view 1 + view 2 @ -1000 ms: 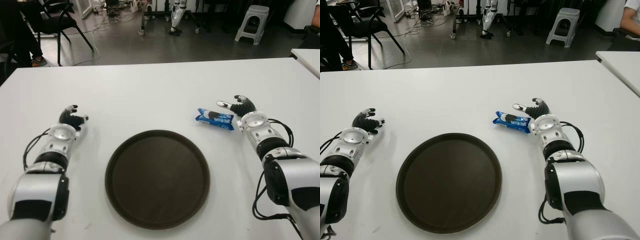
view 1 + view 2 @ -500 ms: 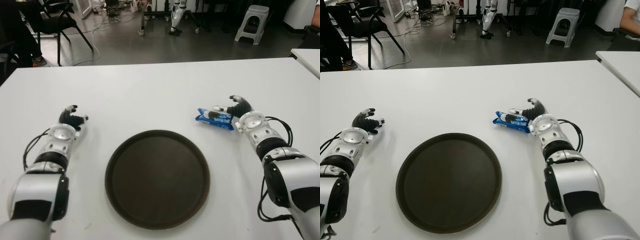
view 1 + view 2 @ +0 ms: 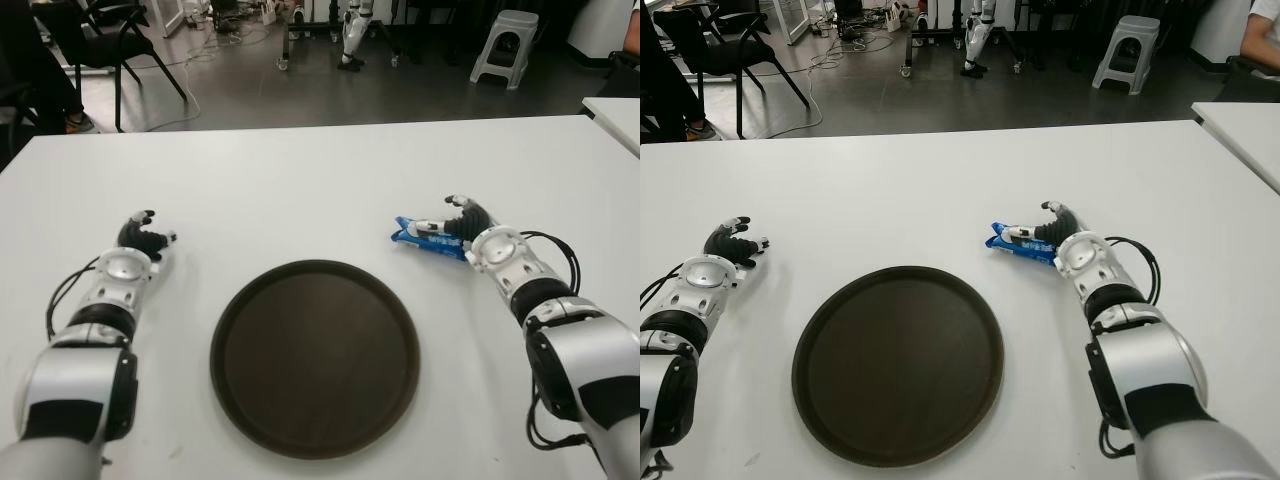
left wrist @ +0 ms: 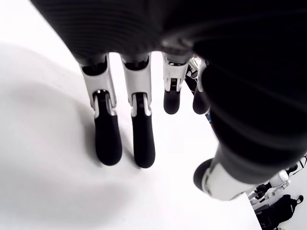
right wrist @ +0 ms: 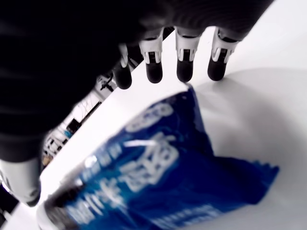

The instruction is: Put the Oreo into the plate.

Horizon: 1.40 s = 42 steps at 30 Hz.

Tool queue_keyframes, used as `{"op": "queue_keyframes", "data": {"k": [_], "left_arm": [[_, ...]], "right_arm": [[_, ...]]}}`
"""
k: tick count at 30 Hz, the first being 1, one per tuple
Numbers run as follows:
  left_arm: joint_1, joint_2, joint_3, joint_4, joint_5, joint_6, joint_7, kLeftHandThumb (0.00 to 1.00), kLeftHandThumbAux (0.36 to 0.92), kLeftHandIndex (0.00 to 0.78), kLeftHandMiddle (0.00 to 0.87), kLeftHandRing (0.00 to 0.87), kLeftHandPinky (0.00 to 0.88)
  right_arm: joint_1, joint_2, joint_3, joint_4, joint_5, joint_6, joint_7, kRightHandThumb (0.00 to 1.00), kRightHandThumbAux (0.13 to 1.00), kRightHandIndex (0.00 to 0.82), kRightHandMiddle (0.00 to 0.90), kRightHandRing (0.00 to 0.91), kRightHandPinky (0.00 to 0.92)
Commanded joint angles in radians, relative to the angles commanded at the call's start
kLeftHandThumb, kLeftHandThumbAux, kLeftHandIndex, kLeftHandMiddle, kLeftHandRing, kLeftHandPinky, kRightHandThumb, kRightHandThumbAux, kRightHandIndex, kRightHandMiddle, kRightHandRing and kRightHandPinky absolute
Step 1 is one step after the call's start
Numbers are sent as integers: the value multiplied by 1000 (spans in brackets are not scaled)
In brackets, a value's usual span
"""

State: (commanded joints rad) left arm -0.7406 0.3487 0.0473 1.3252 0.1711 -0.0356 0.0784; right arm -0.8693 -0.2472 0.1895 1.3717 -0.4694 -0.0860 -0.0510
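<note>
A blue Oreo pack (image 3: 414, 236) lies flat on the white table (image 3: 300, 190), just right of and beyond the dark round plate (image 3: 315, 360). My right hand (image 3: 446, 218) reaches over the pack's right end. The right wrist view shows the pack (image 5: 144, 187) under the palm, with the fingertips (image 5: 184, 72) stretched past its far edge and not closed around it. My left hand (image 3: 141, 234) shows to the left of the plate, its fingers (image 4: 108, 139) relaxed, just above the table and holding nothing.
A second white table (image 3: 615, 112) shows at the right edge. Beyond the table's far edge are a black chair (image 3: 115, 40), a grey stool (image 3: 505, 45) and cables on the floor. Bare table surface surrounds the plate.
My right hand has slid left onto the Oreo pack, and its fingers have lowered over the pack's right end. The pack, plate and left hand have stayed put.
</note>
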Motion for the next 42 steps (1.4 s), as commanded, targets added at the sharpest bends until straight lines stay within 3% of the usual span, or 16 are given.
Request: {"op": "queue_keyframes", "data": {"k": [6,16,42], "left_arm": [[-1,-1,0,0,4,3,6,196,800,93,112,122,120],[-1,0,-10,-1,14,4,9,197,782,76,106,115,126],[-1,0,-16,1,15,7,23,194,755,104,128,147,155]], "right_arm": [[-3,-1,26,2,-22,1,2,0,473,0,0,0,0],[-4,2,1,2,9,6,39,0,423,0,0,0,0],[-3,-6,46,1,-34,-16,16,0,382,0,0,0,0]]}}
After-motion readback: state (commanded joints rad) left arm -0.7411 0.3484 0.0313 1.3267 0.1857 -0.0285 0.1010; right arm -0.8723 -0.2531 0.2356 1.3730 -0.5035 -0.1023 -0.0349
